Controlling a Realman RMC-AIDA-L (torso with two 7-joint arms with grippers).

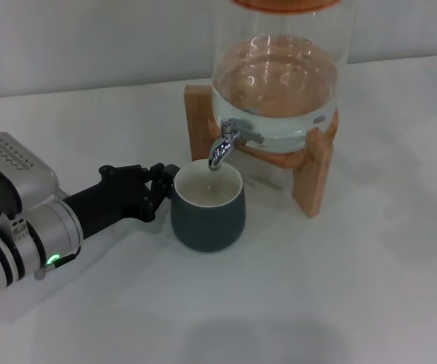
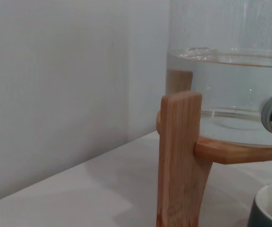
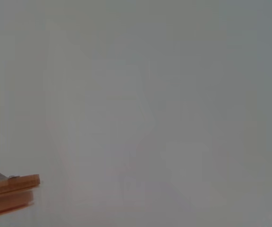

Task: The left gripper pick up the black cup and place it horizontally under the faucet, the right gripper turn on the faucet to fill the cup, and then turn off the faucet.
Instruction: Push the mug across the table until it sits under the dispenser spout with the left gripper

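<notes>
**Operator:** Head view status: black cup (image 1: 208, 214) stands upright on the desk (image 1: 340, 303), directly beneath the faucet (image 1: 226, 144) spout. Left pincer (image 1: 160, 189) sits at the cup's 9 o'clock, at the rim and handle side. I cannot tell whether its fingers clamp the cup or merely touch it.

**Supervisor:** Right pincer?

**Operator:** Not in view. Its wrist camera shows only pale wall and a wooden edge (image 3: 11, 185).

**Supervisor:** Handling notes for the cup?

**Operator:** I judge it rigid, glazed and likely slippery, breakable if knocked against the wooden stand (image 1: 313, 174). It looks to hold some liquid already, though I cannot be sure, and will gain weight as it fills. Hold at the handle or rim wall at 9 o'clock; keep it level.

**Supervisor:** Clearance?

**Operator:** Spout tip hangs just above the cup mouth, apart from the rim.
</notes>
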